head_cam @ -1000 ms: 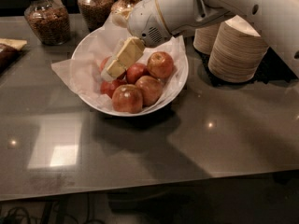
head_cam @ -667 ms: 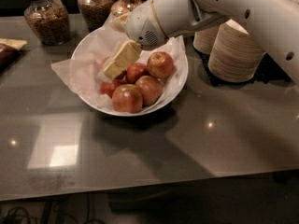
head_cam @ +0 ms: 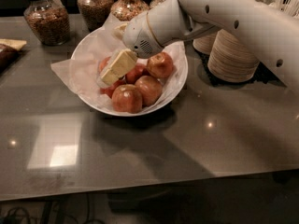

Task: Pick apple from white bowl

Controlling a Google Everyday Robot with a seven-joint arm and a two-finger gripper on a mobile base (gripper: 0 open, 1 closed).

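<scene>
1. The apple (head_cam: 160, 65), a round, evenly rosy-red fruit with a soft sheen and faint pale flecks, lies at about 2 o'clock inside the wide, shallow white bowl (head_cam: 175, 91), close to the rim there.
2. The bowl is lined with crinkled white paper (head_cam: 63, 69), which spills over the rim at 9 o'clock.
3. Also in the bowl are two larger yellow-orange blushed apples (head_cam: 127, 98) at 6 o'clock, side by side and touching, and smaller dark red apples (head_cam: 135, 73) near the middle, just beside the apple at its 8 o'clock.
4. The cream-coloured gripper (head_cam: 112, 73) hangs tilted over the bowl's 9 o'clock half, above the fruit and apart from the apple; it is open.
5. The white robot arm (head_cam: 233, 17) reaches in from 2 o'clock.
6. Stacks of small pale paper bowls (head_cam: 236, 55) stand at 3 o'clock of the bowl.
7. Glass jars of brown granular contents (head_cam: 46, 17) line up from 10 to 12 o'clock.
8. Everything rests on a glossy dark grey table (head_cam: 210, 139).
</scene>
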